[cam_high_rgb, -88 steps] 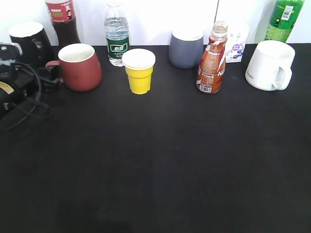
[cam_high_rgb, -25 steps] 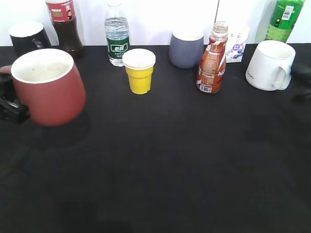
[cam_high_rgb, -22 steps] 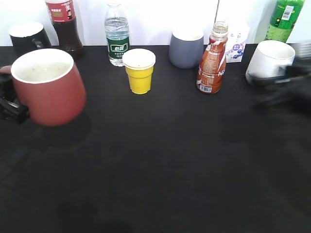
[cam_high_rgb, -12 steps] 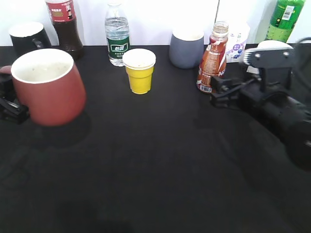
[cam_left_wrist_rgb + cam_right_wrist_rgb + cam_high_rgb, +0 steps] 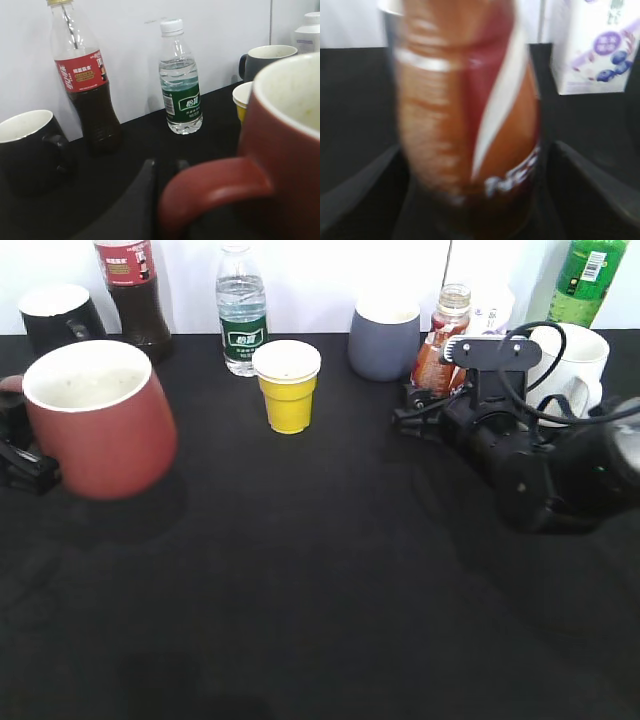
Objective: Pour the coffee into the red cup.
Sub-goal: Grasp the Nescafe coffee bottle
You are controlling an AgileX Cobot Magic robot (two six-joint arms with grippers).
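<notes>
The red cup (image 5: 100, 430) hangs a little above the black table at the left; its shadow lies beneath it. My left gripper (image 5: 15, 455) is shut on its loop handle, which shows close up in the left wrist view (image 5: 210, 185) with the fingers (image 5: 167, 167) beside it. The coffee bottle (image 5: 437, 345) stands upright at the back right, partly hidden by my right arm. In the right wrist view the bottle (image 5: 465, 110) fills the gap between my right gripper's (image 5: 475, 150) open fingers, one on each side. The right gripper (image 5: 428, 402) is at the bottle's lower half.
Along the back stand a black mug (image 5: 55, 315), a dark red-labelled bottle (image 5: 130, 290), a water bottle (image 5: 241, 310), a yellow cup (image 5: 287, 385), a grey cup (image 5: 383, 338), a white mug (image 5: 560, 350), a green bottle (image 5: 585, 280) and a white carton (image 5: 590, 45).
The red cup was lifted from the back left and brought forward, then held still. My right arm came in from the right and moved up to the coffee bottle until its fingers flank it.
</notes>
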